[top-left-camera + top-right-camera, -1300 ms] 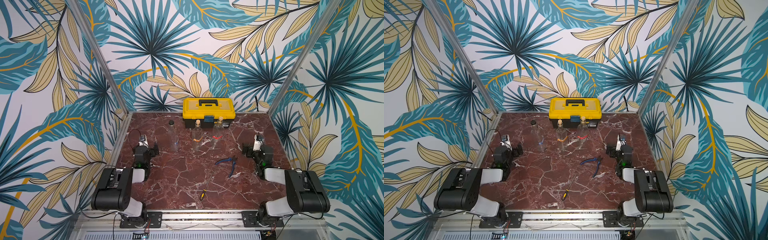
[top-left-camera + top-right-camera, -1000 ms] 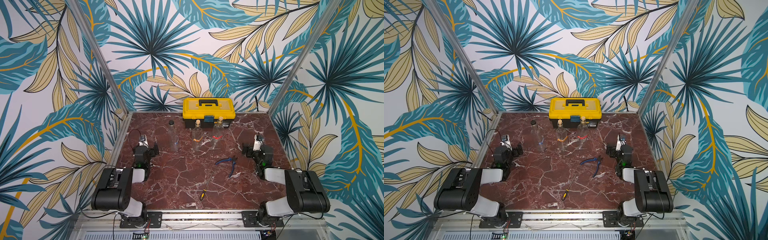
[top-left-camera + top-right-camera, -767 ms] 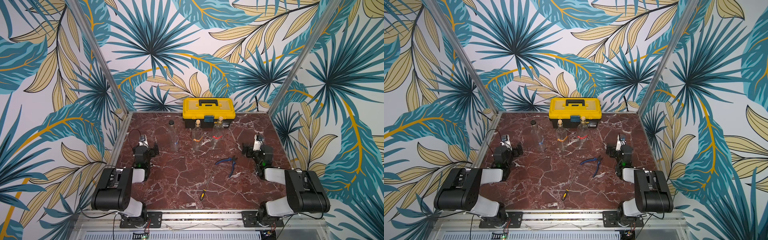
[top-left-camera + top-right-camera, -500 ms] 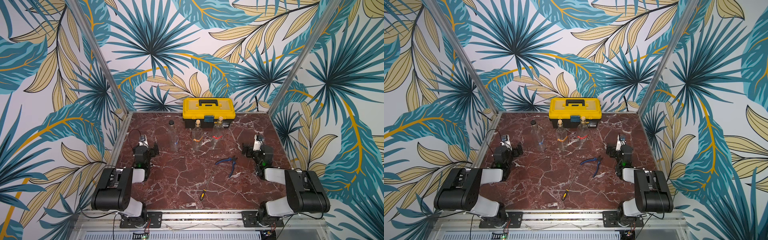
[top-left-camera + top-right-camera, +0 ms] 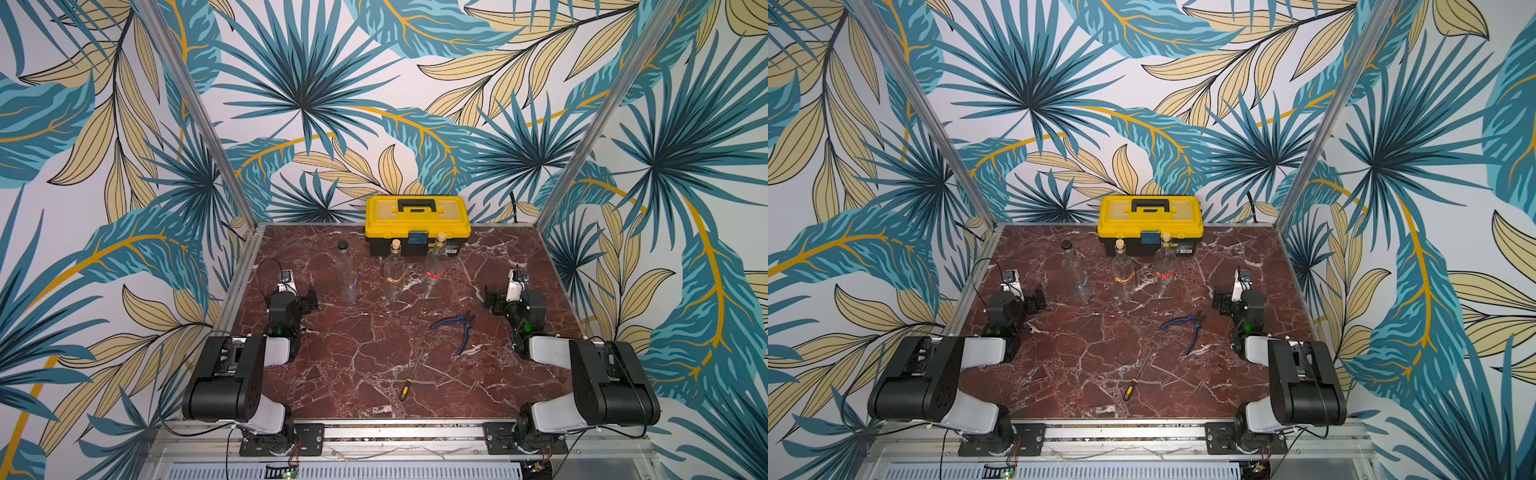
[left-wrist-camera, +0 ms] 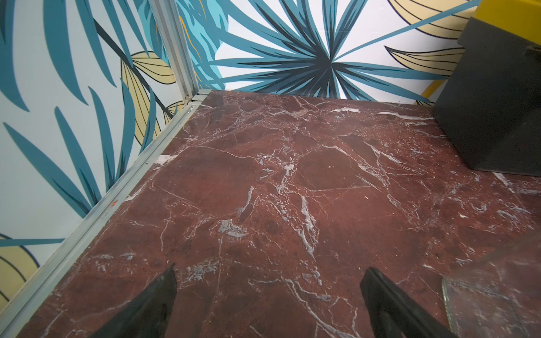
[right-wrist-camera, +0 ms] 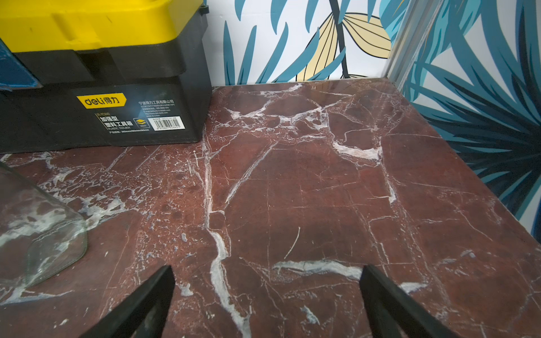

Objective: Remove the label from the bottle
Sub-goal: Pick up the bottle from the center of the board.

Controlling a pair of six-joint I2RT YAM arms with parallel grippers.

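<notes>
Bottles (image 5: 392, 272) stand between left fingers (image 6: 146, 307) and right fingers (image 7: 143, 304), touching neither.

Red marble table (image 5: 353, 365), yellow toolbox (image 5: 417, 216), three upright bottles (image 5: 392, 276), pliers (image 5: 466, 328), screwdriver (image 5: 412, 374)

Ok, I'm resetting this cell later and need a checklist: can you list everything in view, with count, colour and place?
toolbox: 1, yellow lid on black base, back centre of the table, by the wall
black-capped bottle: 1, clear with a blue label, standing at the left-arm end of the bottle row
corked bottle with orange label: 1, clear, standing mid-row, in front of the toolbox
corked bottle with red label: 1, clear, standing at the right-arm end
pliers: 1, blue handles, lying near the right arm
screwdriver: 1, yellow-and-black handle, lying front centre
table: 1, red-brown marble
left hand: 1, black, open, empty
right hand: 1, black, open, empty
</notes>
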